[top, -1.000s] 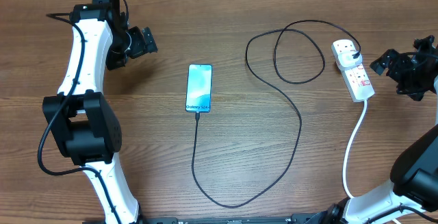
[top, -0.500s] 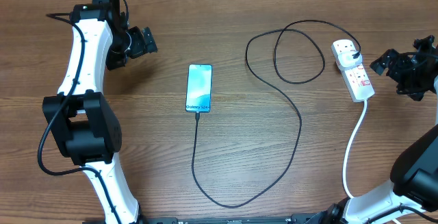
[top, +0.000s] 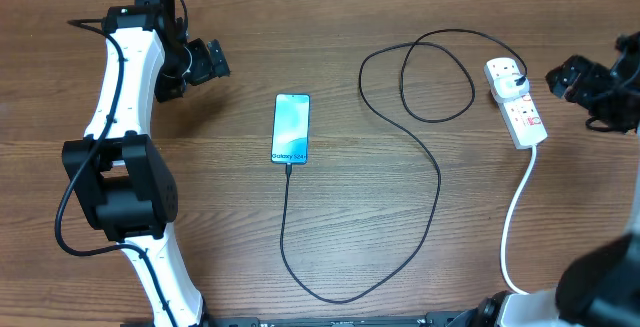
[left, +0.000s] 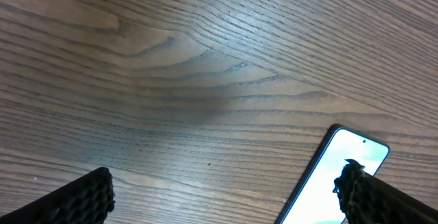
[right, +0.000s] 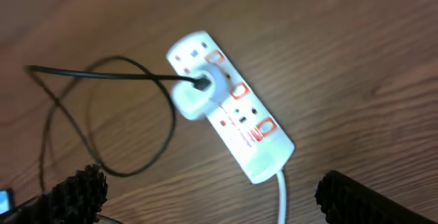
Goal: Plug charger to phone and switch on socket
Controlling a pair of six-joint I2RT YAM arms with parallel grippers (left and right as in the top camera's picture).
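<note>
The phone [top: 291, 128] lies flat mid-table with its light blue screen up, and its corner shows in the left wrist view [left: 340, 172]. The charger [top: 437, 182], a thin black cable, runs from the phone's near edge in a wide loop to a white plug in the socket [top: 518, 104]. In the right wrist view the socket [right: 236, 121] is a white strip with red switches, and the charger [right: 102, 76] enters its plug. My left gripper [top: 216, 59] [left: 222, 198] stands open, left of the phone. My right gripper [top: 560, 75] [right: 219, 196] hangs open, just right of the socket.
The socket's thick white cord [top: 515, 217] runs from the strip to the table's near edge. The wooden table [top: 200, 217] is bare to the left of the cable's loop. Both arms' bases stand at the near edge.
My right gripper has drifted a little toward the far right, away from the socket. The left arm, phone and cable have not moved.
</note>
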